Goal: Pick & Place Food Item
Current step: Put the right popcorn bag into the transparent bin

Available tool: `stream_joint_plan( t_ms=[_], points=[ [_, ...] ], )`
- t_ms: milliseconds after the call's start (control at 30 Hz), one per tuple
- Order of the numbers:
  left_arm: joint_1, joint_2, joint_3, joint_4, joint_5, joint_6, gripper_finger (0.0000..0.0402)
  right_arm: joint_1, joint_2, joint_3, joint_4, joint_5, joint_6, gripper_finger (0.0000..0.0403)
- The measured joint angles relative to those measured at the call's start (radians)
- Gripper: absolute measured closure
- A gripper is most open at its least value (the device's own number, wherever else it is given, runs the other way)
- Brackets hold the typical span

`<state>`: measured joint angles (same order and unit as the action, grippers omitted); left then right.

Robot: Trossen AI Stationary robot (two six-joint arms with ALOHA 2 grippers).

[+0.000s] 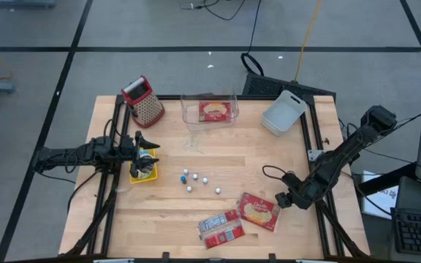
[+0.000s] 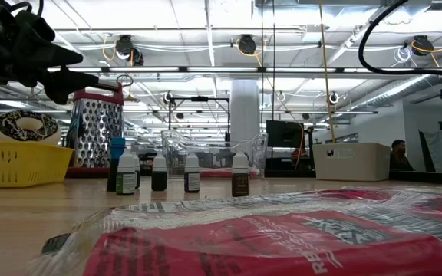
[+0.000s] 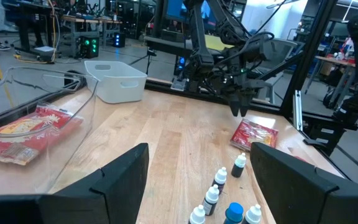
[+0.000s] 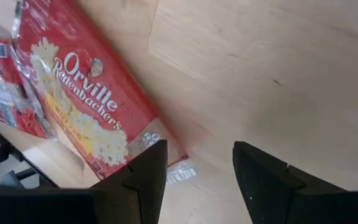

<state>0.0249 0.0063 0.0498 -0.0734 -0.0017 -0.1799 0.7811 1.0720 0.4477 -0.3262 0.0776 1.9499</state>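
The desk (image 1: pixel 218 164) is a pale wooden top with a dark frame, standing on a grey floor crossed by dark lines. The right tool (image 1: pixel 283 199) hangs low over the near right part of the desk, tilted down, its 2 fingers (image 4: pixel 145 171) apart with bare wood between them and nothing held. Just beside it lies the red popcorn packet (image 1: pixel 259 212), flat on the wood, its printed face up; the fingertips are close to its corner but I cannot tell whether they touch it. Touching that packet toward the left lies a second red and clear packet (image 1: pixel 221 229).

The left tool (image 1: pixel 147 144) waits at the left edge of the desk, level, fingers wide, holding nothing, above a yellow basket (image 1: pixel 143 172). Near the middle stand several small dropper bottles (image 1: pixel 195 180). Along the far edge are a metal grater (image 1: pixel 145 102) with a red handle, a clear plastic bin (image 1: pixel 209 108) holding another red packet, and a white tub (image 1: pixel 284 112).

In the low view the room beyond is a wide hall with a white ceiling, hanging cables, round fittings and a white pillar; a person (image 2: pixel 397 150) sits far off on the right
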Motion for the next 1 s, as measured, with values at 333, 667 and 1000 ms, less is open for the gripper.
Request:
stream_joint_plan(
  t_ms=[333, 667, 1000],
  points=[
    [0.0, 0.0, 0.0, 0.0, 0.0, 0.0, 0.0121, 0.0, 0.08, 0.0, 0.058, -0.007, 0.001, 0.0232],
    [0.0, 0.0, 0.0, 0.0, 0.0, 0.0, 0.0121, 0.0, 0.106, 0.001, 0.145, -0.025, -0.042, 0.0232],
    [0.0, 0.0, 0.0, 0.0, 0.0, 0.0, 0.0121, 0.0, 0.106, 0.001, 0.187, 0.029, -0.075, 0.0232]
  ],
)
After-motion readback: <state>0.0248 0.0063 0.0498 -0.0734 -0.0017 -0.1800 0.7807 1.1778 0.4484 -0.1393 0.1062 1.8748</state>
